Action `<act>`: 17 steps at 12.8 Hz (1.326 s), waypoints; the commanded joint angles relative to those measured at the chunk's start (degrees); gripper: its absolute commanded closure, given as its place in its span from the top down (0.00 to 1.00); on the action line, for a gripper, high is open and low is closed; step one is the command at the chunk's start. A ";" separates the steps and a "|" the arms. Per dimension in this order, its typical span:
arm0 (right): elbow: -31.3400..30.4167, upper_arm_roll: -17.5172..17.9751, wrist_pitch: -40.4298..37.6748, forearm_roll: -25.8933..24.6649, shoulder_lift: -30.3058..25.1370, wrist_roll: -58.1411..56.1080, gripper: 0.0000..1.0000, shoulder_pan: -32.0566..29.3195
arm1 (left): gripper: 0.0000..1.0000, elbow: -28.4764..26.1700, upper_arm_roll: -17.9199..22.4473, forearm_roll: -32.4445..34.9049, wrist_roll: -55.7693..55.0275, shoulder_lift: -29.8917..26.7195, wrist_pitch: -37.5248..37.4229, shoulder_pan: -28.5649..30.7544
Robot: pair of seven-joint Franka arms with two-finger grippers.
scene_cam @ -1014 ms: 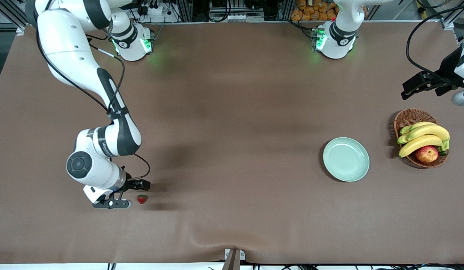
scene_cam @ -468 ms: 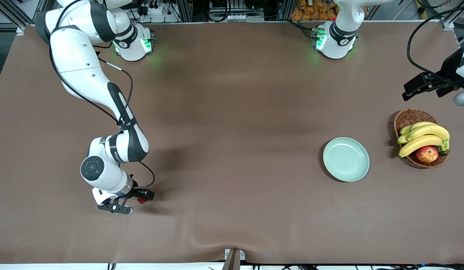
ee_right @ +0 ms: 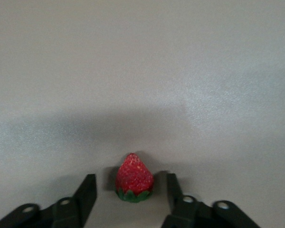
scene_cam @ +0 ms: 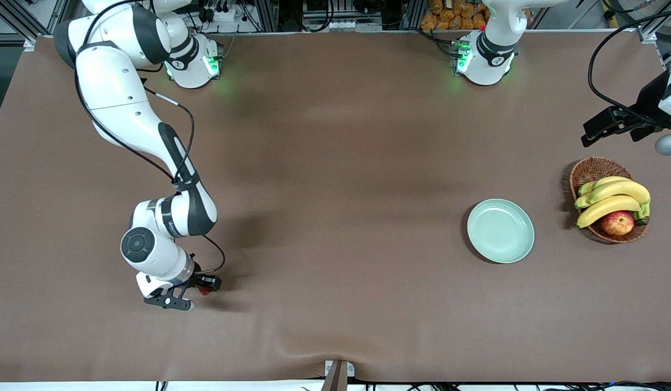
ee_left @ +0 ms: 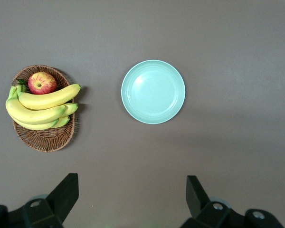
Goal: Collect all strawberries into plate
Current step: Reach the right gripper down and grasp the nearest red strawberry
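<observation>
One small red strawberry (scene_cam: 204, 291) with a green cap lies on the brown table at the right arm's end, near the front camera. My right gripper (scene_cam: 201, 291) is down at the table with the strawberry (ee_right: 134, 179) between its two fingers. A narrow gap shows on each side of the berry, so the gripper (ee_right: 130, 183) is open around it. The pale mint-green plate (scene_cam: 500, 231) sits bare toward the left arm's end. My left gripper (scene_cam: 607, 124) hangs open and waiting high above the table edge near the basket; its fingers frame bare table (ee_left: 131, 184), with the plate (ee_left: 153, 91) in view.
A brown wicker basket (scene_cam: 589, 169) with bananas (scene_cam: 612, 196) and a red-yellow apple (scene_cam: 618, 222) stands beside the plate, at the left arm's end. The same basket (ee_left: 42, 140) shows in the left wrist view. A brown cloth covers the table.
My right arm has shifted toward the strawberry, bringing its gripper down around it. The fingers have narrowed toward the berry. The left arm has barely moved.
</observation>
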 commanded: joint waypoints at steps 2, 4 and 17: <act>1.75 0.06 -0.37 -1.66 0.79 0.50 0.00 -0.07 | 1.00 -0.63 0.05 -1.10 1.02 -0.37 1.33 0.37; 1.66 0.14 -0.98 -1.22 -0.17 -0.47 0.00 0.01 | 1.00 -0.55 0.05 -1.10 1.02 -0.37 1.34 0.37; 1.75 6.12 -10.07 1.42 -7.39 21.98 0.00 24.95 | 1.00 -0.98 0.05 -1.10 1.11 -0.28 2.65 0.45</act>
